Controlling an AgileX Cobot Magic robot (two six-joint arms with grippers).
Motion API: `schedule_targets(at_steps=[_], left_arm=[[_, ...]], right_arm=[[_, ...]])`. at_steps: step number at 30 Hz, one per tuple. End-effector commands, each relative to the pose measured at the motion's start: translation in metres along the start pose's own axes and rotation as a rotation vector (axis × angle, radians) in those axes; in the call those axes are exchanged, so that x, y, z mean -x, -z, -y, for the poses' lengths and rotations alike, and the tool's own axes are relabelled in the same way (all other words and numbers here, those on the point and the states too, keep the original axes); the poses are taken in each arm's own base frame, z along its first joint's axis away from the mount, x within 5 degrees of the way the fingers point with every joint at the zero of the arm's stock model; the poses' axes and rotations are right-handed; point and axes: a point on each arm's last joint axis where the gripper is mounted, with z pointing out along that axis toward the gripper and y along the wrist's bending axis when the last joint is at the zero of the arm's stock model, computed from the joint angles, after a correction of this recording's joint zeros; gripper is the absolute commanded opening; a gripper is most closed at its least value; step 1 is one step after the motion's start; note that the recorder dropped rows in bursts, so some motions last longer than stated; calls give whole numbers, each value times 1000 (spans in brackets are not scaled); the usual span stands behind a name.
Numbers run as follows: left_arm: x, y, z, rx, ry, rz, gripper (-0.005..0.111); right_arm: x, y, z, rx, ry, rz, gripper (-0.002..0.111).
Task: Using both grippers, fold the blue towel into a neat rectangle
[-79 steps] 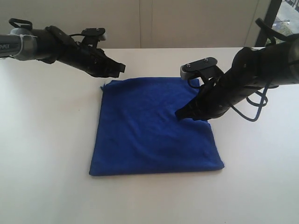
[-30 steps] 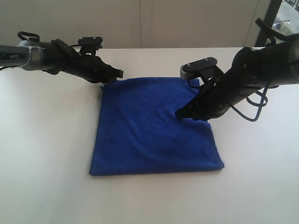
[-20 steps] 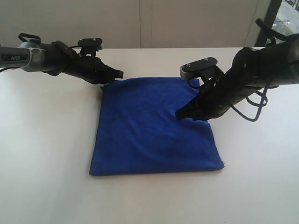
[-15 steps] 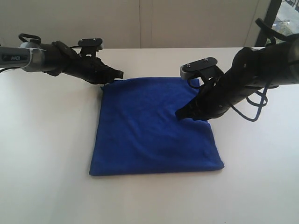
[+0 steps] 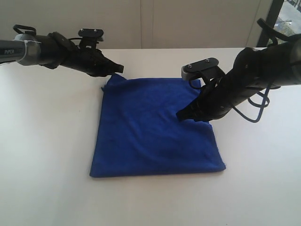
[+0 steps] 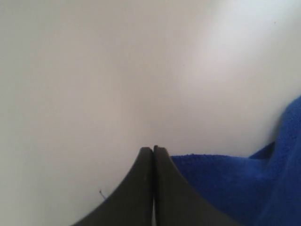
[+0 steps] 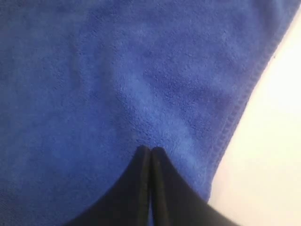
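Left gripper point(image 5: 116, 69) pinches the towel point(image 5: 150, 132), lying mid-table point(image 5: 47, 165), by its far-left corner, right gripper point(image 5: 181, 114) sits pressed together on its right side, so imo lift slow and bring that corner straight toward the near edge, hems aligned.

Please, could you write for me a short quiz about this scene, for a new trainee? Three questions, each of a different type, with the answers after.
1. True or false: the left tool and the right tool both stand wide open.
2. In the exterior view, at which part of the blue towel is the left tool? A) far left corner B) near right corner C) middle
3. Fill in: in the exterior view, the right tool's tip is over the towel, close to its ____ edge.
Key: 1 false, both are shut. 2 A. 3 right.
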Motion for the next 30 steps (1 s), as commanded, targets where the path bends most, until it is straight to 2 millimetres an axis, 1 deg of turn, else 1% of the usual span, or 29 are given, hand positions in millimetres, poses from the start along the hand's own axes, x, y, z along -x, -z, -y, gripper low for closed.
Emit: schedule_targets(at_steps=[1,6,19,30], left_arm=[[9,8,1,11,-32,27,0],[7,7,1,14,-66,10,0],[9,8,-4,62,-118,28,0],[7,6,-4,64,-121,24,0]], right_arm=[[2,1,1,-6,5,13,0],[2,1,1,-6,5,13,0],[2,1,1,-6,5,11,0],[2,1,1,-6,5,11,0]])
